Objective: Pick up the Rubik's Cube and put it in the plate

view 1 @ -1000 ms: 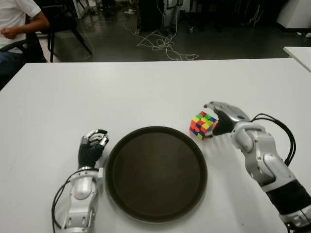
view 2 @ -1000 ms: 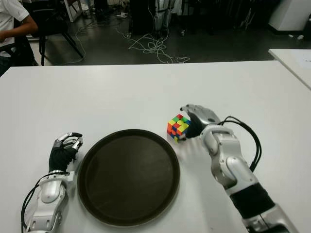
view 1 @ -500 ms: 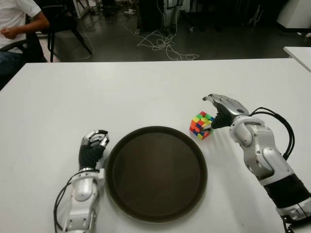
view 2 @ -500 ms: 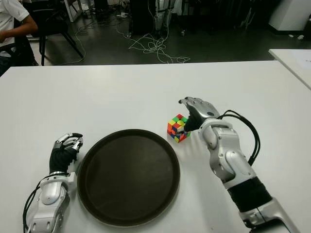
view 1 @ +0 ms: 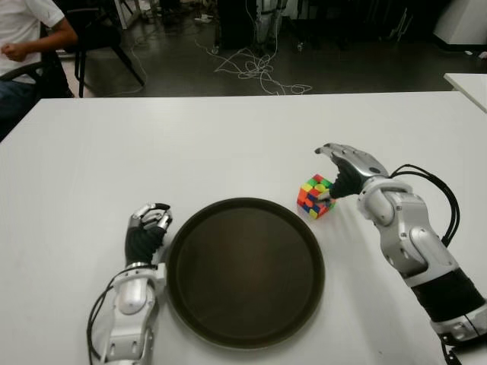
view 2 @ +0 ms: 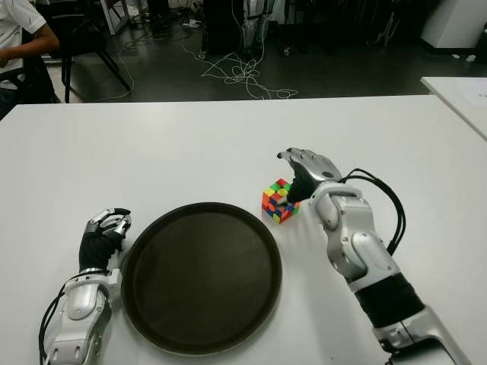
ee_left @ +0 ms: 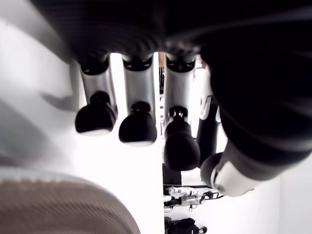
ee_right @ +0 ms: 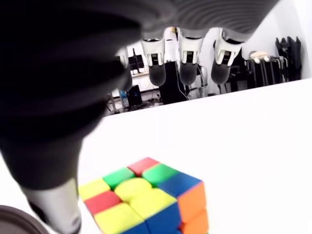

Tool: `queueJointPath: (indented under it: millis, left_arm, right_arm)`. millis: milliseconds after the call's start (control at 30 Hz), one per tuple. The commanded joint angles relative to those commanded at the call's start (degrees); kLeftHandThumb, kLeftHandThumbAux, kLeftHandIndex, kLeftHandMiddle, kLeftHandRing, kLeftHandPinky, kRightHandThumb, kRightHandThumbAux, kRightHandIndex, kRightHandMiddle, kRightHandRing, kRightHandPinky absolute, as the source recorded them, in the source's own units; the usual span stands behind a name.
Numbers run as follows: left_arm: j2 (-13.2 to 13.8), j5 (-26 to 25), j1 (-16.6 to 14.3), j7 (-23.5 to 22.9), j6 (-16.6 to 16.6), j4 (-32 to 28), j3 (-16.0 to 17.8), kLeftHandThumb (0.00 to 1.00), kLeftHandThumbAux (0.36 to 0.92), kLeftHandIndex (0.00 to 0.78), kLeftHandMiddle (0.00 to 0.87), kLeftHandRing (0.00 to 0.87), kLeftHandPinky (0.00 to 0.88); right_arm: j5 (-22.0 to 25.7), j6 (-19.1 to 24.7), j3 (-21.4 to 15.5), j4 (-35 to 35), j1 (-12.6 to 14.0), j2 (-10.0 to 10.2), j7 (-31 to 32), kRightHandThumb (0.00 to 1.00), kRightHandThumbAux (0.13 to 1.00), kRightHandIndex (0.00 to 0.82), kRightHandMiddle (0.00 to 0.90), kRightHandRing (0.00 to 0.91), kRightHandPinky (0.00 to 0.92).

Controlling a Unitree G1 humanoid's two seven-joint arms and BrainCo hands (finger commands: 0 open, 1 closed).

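The robot's right hand [view 1: 342,169], fingers spread and empty, arches over the multicoloured Rubik's Cube [view 1: 315,196] beside the round dark plate [view 1: 245,271], poised to grasp.

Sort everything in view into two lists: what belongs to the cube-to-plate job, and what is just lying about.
Belongs to the job:
- Rubik's Cube, on the table beyond the plate's right edge
- plate, dark, round, nothing in it
- right hand, open, at the cube, no grip yet

Lying about:
- left hand, idle, left of the plate
- table
- cables on the floor
- seated person, far left
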Motion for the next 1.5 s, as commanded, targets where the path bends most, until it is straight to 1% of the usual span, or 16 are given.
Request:
queueJointPath:
  millis: [167, 400, 600, 633, 800, 900, 1133, 1267, 1500]
  left_arm:
    - [0.1, 0.2, -0.13, 0.18, -0.17, 0.45, 0.05, 0.707, 0.707, 0.442, 0.797, 0.824, 0.81]
    - [-0.07, 0.22, -0.05, 0.38, -0.84, 0.56, 0.15, 0.708, 0.706, 0.443, 0.798, 0.825, 0.811]
    - [-0.31, -0.56, 0.23, -0.15, -1.67, 0.48, 0.32, 0.708, 0.706, 0.443, 0.798, 0.826, 0.813]
    - [-0.4, -0.75, 0.27, -0.2, -2.05, 0.56, 0.37, 0.708, 0.706, 0.443, 0.799, 0.826, 0.813]
    - [-0.72, -1.0, 0.32, -0.06, -3.18, 0.94, 0.5, 0.708, 0.706, 0.443, 0.799, 0.826, 0.812]
    - [-0.98, -0.97, 0.37, 0.21, -3.64, 0.98, 0.5, 0.708, 0.706, 0.443, 0.797, 0.824, 0.811]
    - [-1.2, -1.24, 0.57, -0.15, -4.06, 0.86, 0.6, 0.708, 0.706, 0.443, 0.797, 0.824, 0.815]
    - [-1.35, -1.5, 0.79, -0.61, -3.93, 0.4, 0.51, 0.708, 0.706, 0.443, 0.798, 0.825, 0.817]
    - [-1.41, -1.57, 1.14, -0.91, -3.75, -0.42, 0.35, 0.708, 0.706, 0.443, 0.798, 0.824, 0.816]
  right_arm:
    - [0.26, -0.44, -0.03, 0.48, -0.1, 0.04, -0.78, 0.0, 0.793, 0.011, 0.008, 0.021, 0.051]
    - [-0.12, 0.14, 0.75, 1.6, -1.43, -0.11, 1.0, 0.0, 0.803, 0.003, 0.006, 0.013, 0.038]
    - [0.09, 0.19, 0.8, 2.11, -1.91, 0.16, 1.6, 0.0, 0.796, 0.002, 0.0, 0.004, 0.029]
    - [0.24, 0.51, 0.81, 2.66, -2.37, 0.37, 1.98, 0.0, 0.792, 0.003, 0.0, 0.003, 0.027]
    - [1.03, 1.09, 0.65, 4.55, -3.84, 1.1, 2.7, 0.0, 0.743, 0.023, 0.024, 0.038, 0.063]
    - [1.57, 0.72, 0.57, 5.65, -4.49, 1.38, 2.33, 0.0, 0.731, 0.036, 0.039, 0.054, 0.075]
    - [2.24, 0.26, 0.71, 7.69, -5.9, 1.96, 1.36, 0.0, 0.741, 0.056, 0.064, 0.075, 0.088]
    - [3.32, -0.78, 0.6, 9.72, -6.91, 2.66, -0.08, 0.0, 0.746, 0.066, 0.078, 0.089, 0.099]
    - [4.73, -2.01, 0.47, 11.73, -7.86, 3.08, -1.35, 0.0, 0.76, 0.081, 0.11, 0.124, 0.118]
